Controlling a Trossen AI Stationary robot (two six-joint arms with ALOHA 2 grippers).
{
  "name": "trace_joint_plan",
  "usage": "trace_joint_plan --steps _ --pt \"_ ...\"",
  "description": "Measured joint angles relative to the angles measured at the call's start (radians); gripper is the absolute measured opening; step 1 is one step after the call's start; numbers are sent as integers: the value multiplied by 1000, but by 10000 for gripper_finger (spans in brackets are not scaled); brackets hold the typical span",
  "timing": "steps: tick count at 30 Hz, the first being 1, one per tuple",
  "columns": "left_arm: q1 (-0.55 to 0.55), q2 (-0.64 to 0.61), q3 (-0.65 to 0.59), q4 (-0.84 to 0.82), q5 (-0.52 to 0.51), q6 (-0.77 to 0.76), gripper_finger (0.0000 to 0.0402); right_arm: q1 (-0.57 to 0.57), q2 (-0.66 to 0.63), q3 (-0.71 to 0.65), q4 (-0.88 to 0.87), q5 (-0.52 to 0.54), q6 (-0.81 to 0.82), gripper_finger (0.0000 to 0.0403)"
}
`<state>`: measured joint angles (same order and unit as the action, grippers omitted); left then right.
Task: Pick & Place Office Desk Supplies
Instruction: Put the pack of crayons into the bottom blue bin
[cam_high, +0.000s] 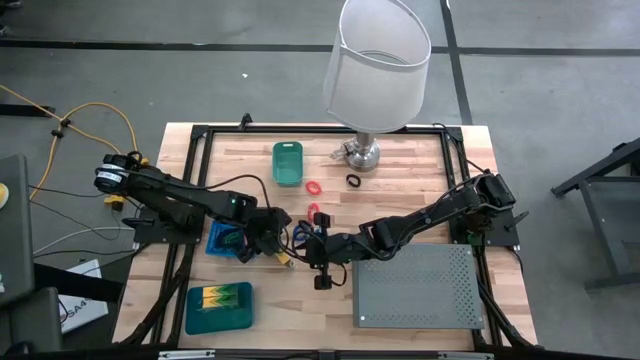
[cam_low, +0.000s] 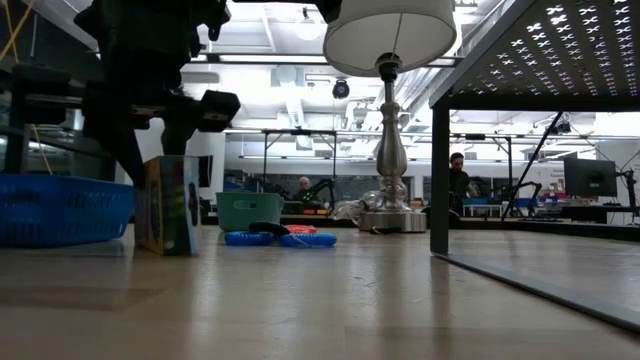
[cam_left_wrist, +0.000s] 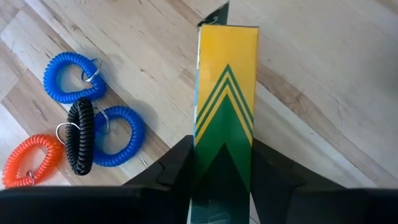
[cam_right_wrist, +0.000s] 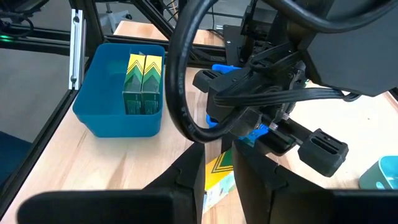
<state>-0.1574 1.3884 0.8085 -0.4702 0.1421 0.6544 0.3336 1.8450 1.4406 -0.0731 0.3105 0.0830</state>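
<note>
My left gripper (cam_left_wrist: 222, 149) (cam_high: 268, 238) is over the middle of the table, shut on a yellow-and-green block (cam_left_wrist: 225, 81) (cam_low: 167, 205). Beside the block, two blue coil rings (cam_left_wrist: 68, 78) and an orange one (cam_left_wrist: 31, 158) lie flat on the wood, with a black one leaning on the blue ones. My right gripper (cam_right_wrist: 219, 177) (cam_high: 314, 250) is just to the right of the left one and points at it. Its fingers are a little apart and hold nothing. The block (cam_right_wrist: 217, 174) shows through their gap, farther off. A red ring (cam_high: 313, 187) and a black ring (cam_high: 353, 180) lie near the lamp. My left gripper pinches the yellow-and-green block between its two fingers (cam_left_wrist: 174, 171), on the block's green end (cam_left_wrist: 222, 134). The fingers come from above and point down at the block. The block lies lengthwise below them, with its lower side (cam_low: 165, 250) at the table top.
A blue bin (cam_right_wrist: 118, 115) (cam_high: 218, 308) at the near left holds two more yellow-and-green blocks (cam_right_wrist: 143, 74). A blue tray (cam_high: 222, 240) is beside the left gripper. A green bin (cam_high: 288, 162) and a white-shaded lamp (cam_high: 375, 70) stand at the far edge, and a grey perforated box (cam_high: 415, 285) sits near right.
</note>
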Motion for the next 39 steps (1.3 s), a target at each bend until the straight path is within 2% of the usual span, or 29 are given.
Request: trace_joint_plan --steps 10,20,28,39 --pt "0 -30 -1 -3 -3 0 115 0 0 0 0 0 0 69" --pt "-1 -230 -1 -38 -25 -15 116 0 0 0 2 0 0 69" --pt "-52 -361 -1 -96 -166 -176 116 0 0 0 3 0 0 69" --pt "-270 -415 12 -211 -292 -636 116 0 0 0 2 0 0 69"
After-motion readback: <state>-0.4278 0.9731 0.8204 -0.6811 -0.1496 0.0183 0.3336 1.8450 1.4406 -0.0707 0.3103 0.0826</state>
